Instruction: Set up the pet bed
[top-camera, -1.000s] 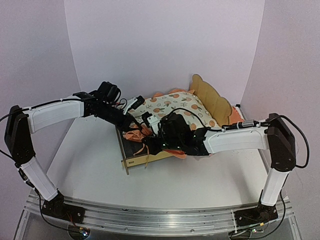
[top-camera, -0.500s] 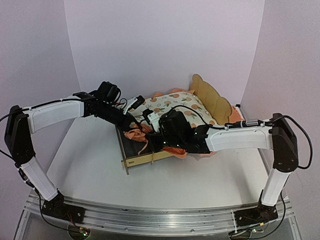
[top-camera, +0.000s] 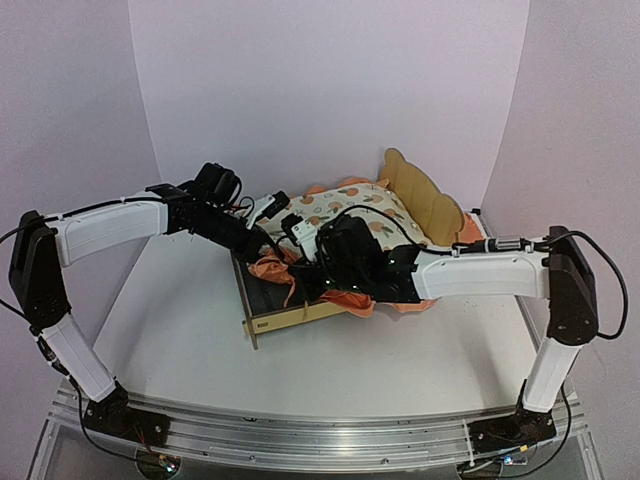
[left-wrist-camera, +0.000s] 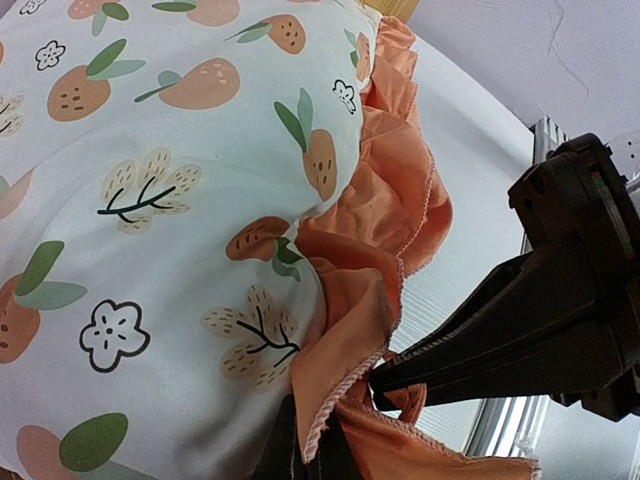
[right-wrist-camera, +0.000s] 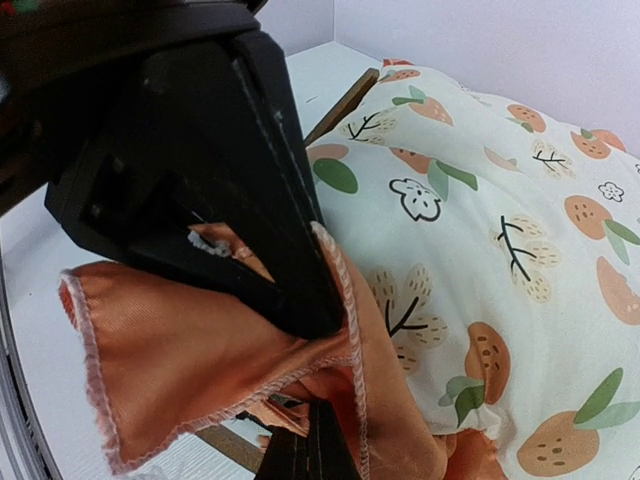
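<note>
The pet bed (top-camera: 288, 318) is a light plywood frame; its scalloped headboard (top-camera: 425, 195) is at the back right and a strip of dark base (top-camera: 266, 294) shows at the foot. An orange-print mattress pad (top-camera: 345, 210) lies bunched in it. Both grippers meet at the pad's foot end. My left gripper (top-camera: 273, 252) is shut on the orange ruffle (left-wrist-camera: 375, 230), its fingertips (left-wrist-camera: 310, 458) clamped on the hem. My right gripper (top-camera: 300, 278) is shut on the same ruffle (right-wrist-camera: 180, 360) just beside it, fingertips (right-wrist-camera: 305, 455) pinching the fold. The two grippers almost touch.
An orange piece of cloth (top-camera: 470, 228) lies behind the headboard at the right. Pale walls close the table in at the back and both sides. The bed's wooden side rail (right-wrist-camera: 340, 105) runs along the pad's far side in the right wrist view.
My right wrist has risen a little, with the ruffle still in it. The left arm has stayed where it was.
</note>
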